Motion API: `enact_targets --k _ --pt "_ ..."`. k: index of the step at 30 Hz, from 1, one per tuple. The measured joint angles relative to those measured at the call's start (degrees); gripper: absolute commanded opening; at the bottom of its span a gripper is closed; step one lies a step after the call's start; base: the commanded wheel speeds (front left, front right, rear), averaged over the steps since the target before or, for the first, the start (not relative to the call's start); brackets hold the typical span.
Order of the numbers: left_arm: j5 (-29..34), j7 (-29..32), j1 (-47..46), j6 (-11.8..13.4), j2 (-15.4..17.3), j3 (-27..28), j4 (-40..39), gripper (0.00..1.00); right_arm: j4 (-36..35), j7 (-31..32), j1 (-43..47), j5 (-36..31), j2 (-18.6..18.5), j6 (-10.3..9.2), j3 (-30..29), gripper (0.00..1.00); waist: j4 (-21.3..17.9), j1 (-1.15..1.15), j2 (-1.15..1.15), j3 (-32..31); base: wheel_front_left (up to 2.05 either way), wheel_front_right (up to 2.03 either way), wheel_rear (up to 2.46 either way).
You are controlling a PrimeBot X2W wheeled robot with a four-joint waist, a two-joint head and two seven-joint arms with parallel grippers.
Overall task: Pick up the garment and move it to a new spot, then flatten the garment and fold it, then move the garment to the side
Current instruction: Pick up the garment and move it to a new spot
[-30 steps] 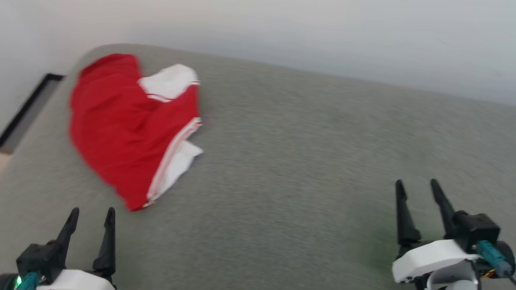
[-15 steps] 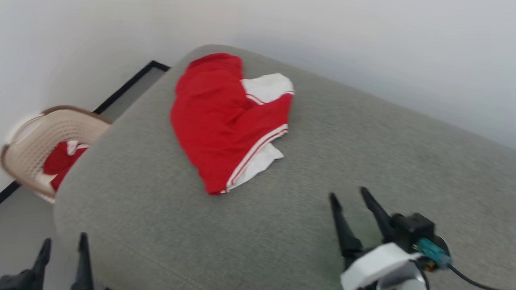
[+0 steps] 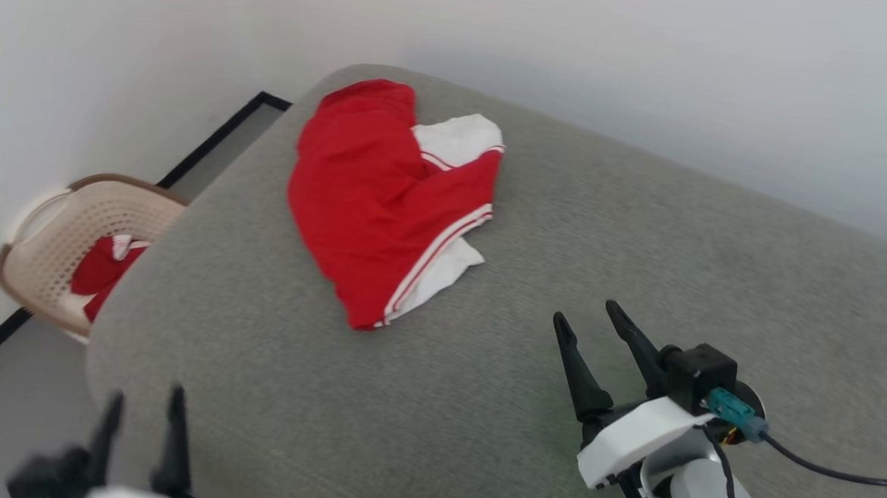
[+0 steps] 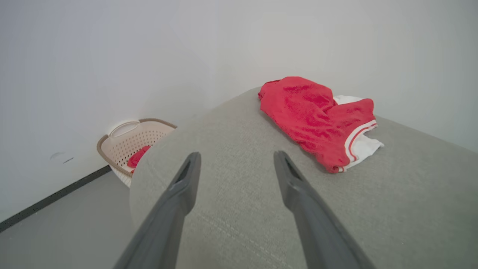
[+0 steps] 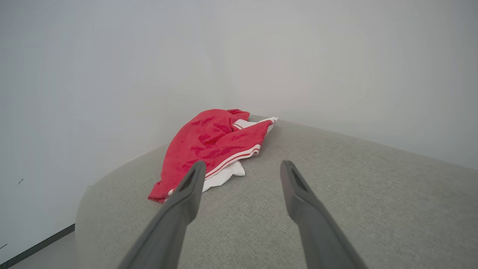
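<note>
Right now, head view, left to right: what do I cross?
Beige basket → red garment → right gripper. The left gripper sits below the basket's span, so it is unranked.

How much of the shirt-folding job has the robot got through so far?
Little looks done: the garment lies bunched near the far corner of the grey cushion, not flat or neatly folded. Nothing is in hand: the left gripper and right gripper are open and empty, short of it. Picking up, moving, flattening, folding and setting aside seem left.
</note>
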Motion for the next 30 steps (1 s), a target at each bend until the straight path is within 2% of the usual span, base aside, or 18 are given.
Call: enact_targets --k 3,7,13,14,15,17,20,21,22,25,30 --pt "-1.7 0.0 -3.9 0.0 4.3 -2.6 -0.3 1.00 -0.7 0.0 -0.3 -1.3 0.1 0.00 -0.7 1.00 -2.0 0.00 0.00 0.5 0.00 0.00 0.00" --pt "-7.1 0.0 -11.7 0.0 10.1 -6.4 0.0 1.00 -1.6 0.0 -1.6 -2.5 0.2 0.00 -1.8 1.00 -5.8 0.00 0.00 2.7 0.00 0.00 0.00" --pt "-15.8 -0.1 -23.1 0.0 22.3 -10.9 5.9 1.00 -4.2 0.0 -3.6 -2.5 0.1 0.00 -1.8 1.00 -13.6 0.00 0.00 8.8 0.00 0.00 0.00" --pt "-17.3 -0.1 -24.7 0.0 24.5 -12.3 7.5 1.00 -4.9 -0.1 -3.9 -2.4 0.0 0.00 -1.8 1.00 -15.0 0.00 0.00 9.9 0.00 0.00 0.00" --pt "-21.1 -0.1 -27.6 0.0 28.7 -15.5 11.1 1.00 -6.1 -0.1 -4.4 -1.9 0.0 0.00 -1.8 1.00 -17.8 0.00 0.00 12.0 0.00 0.00 0.00" --pt "-25.5 0.3 -30.0 0.0 33.0 -19.4 14.8 1.00 -7.2 -0.1 -4.9 -1.2 0.0 0.00 -1.7 1.00 -20.6 0.00 0.00 14.1 0.00 0.00 0.00" --pt "-33.9 5.4 -32.7 0.0 38.3 -25.6 17.8 1.00 -8.8 -0.1 -5.0 0.1 0.0 0.00 -1.3 1.00 -24.8 0.00 0.00 16.8 0.00 0.00 0.00" --pt "-33.9 5.4 -32.7 0.0 38.3 -25.6 17.8 1.00 -8.8 -0.1 -5.0 0.1 0.0 0.00 -1.3 1.00 -24.8 0.00 0.00 16.8 0.00 0.00 0.00" --pt "-39.8 9.4 -33.5 0.0 41.3 -29.2 18.5 1.00 -9.8 -0.1 -5.0 1.0 0.0 0.00 -1.3 1.00 -27.5 0.00 0.00 18.5 0.00 0.00 0.00" --pt "-46.4 14.8 -34.0 0.0 46.0 -33.7 19.3 1.00 -11.1 -0.1 -4.8 1.7 -0.1 0.00 -0.7 1.00 -31.0 0.00 0.00 20.6 0.00 0.00 0.00" --pt "-54.3 21.0 -34.1 0.0 50.0 -38.2 19.6 1.00 -13.5 -0.1 -4.6 2.6 0.0 0.00 -0.6 1.00 -34.9 0.00 0.00 22.8 0.00 0.00 0.00"
